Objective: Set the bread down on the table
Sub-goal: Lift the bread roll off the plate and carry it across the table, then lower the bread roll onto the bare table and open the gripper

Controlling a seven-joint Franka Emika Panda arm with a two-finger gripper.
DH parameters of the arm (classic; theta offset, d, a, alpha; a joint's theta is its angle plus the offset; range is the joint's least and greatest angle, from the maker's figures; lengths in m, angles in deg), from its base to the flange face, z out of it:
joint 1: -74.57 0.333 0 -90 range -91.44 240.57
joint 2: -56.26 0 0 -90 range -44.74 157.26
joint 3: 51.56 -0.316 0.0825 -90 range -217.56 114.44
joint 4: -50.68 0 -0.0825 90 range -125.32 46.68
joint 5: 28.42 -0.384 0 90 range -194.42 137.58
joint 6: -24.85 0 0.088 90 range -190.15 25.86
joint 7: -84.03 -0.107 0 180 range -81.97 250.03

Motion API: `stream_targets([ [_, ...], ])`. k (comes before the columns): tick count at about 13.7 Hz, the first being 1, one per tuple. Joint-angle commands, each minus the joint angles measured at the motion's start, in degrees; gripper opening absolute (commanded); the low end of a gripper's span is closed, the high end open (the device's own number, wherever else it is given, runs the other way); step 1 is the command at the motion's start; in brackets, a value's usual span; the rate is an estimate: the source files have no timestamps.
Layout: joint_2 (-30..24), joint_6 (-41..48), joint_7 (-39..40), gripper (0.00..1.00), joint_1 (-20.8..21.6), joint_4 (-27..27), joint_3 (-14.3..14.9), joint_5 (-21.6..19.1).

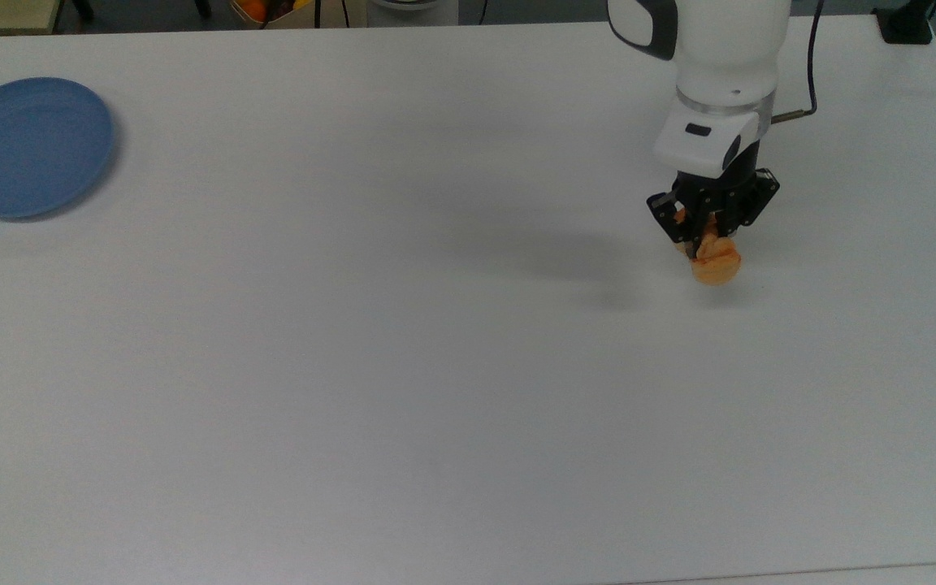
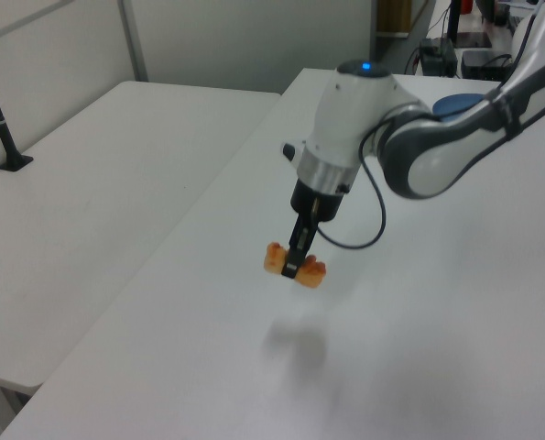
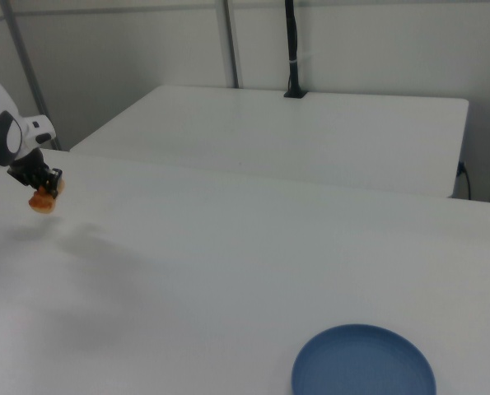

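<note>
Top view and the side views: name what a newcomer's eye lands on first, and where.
First, the white arm's claw, shut on the orange bread and holding it above the table, with its shadow below, at the top view's right. Next, the blue plate, bare, at the top view's far left edge, well away from the arm.

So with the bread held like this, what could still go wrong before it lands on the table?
Two risks. The bread hangs clear above the table, its shadow well below it in the left view, so if the gripper opens here the roll may bounce or roll off target. The fingers also pinch just its narrow middle, both ends jutting free, so it might twist or slip during the descent.
</note>
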State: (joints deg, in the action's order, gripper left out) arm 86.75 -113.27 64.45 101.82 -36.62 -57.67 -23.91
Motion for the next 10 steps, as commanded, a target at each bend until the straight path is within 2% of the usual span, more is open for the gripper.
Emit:
stream_targets([
  [1,5.5,-7.4,-5.4,0.30,1.0,1.9,0.4,5.5],
  [5,10.0,-11.3,-6.0,0.30,1.0,4.1,0.7,7.4],
  [7,10.6,-11.4,-6.0,0.33,1.0,4.8,0.8,7.4],
  [8,10.6,-11.4,-6.0,0.49,1.0,4.7,0.8,8.0],
  [9,10.6,-11.4,-6.2,0.82,0.9,4.5,0.8,8.5],
  [10,10.6,-11.4,-7.0,1.00,0.9,4.5,0.8,8.9],
])
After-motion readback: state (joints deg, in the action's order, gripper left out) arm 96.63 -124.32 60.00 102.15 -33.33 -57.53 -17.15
